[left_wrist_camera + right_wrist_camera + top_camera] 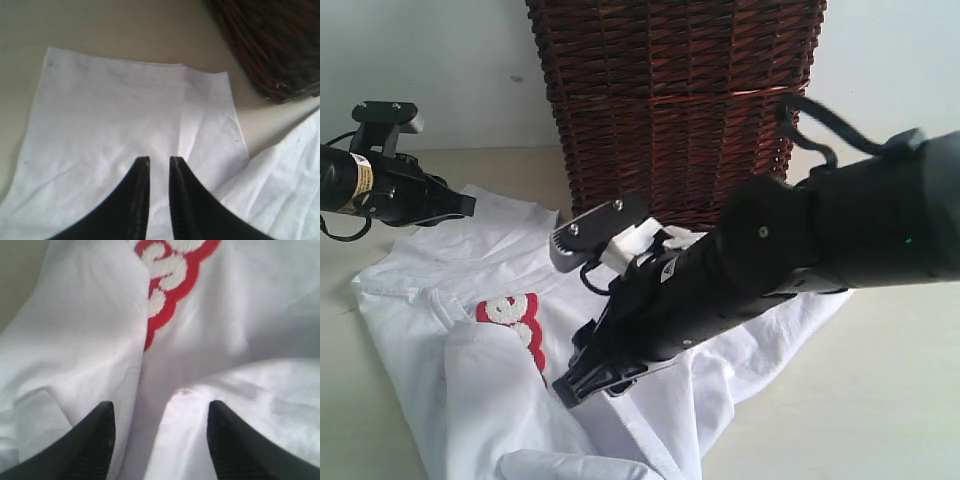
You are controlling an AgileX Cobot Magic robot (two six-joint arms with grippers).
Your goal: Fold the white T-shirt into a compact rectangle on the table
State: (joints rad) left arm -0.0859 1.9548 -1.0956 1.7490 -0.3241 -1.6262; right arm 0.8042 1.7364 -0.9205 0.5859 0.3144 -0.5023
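At the near edge of the table [880, 400] the white T-shirt [640, 440] lies bunched into soft rolls, and from there it spreads back across the left and middle of the surface. One side flap [485, 385] is turned in over the chest, so its edge covers part of the red patch [510, 312] — that reads as a first lengthwise fold laid down, with the other side not yet brought in to match. The right gripper [575, 382] hangs low over the cloth just beside that flap, its nose angled down toward the near left corner. Its jaws stand wide apart and hold nothing, with a raised ridge of fabric lying under the gap between them. I take that stance as lining up for a pinch on the loose fold, since a doubled layer needs a wide gap. Farther back, toward the far left of the table, the left gripper [468, 205] hovers over a sleeve [130, 110] that lies flat and squared on the surface. Its jaws are drawn almost together, only a slit between them, and no cloth is caught there — likely parked clear so the other arm has room. At the far edge stands a dark wicker basket [680, 110], close behind the shirt; whether cloth touches its base I cannot tell
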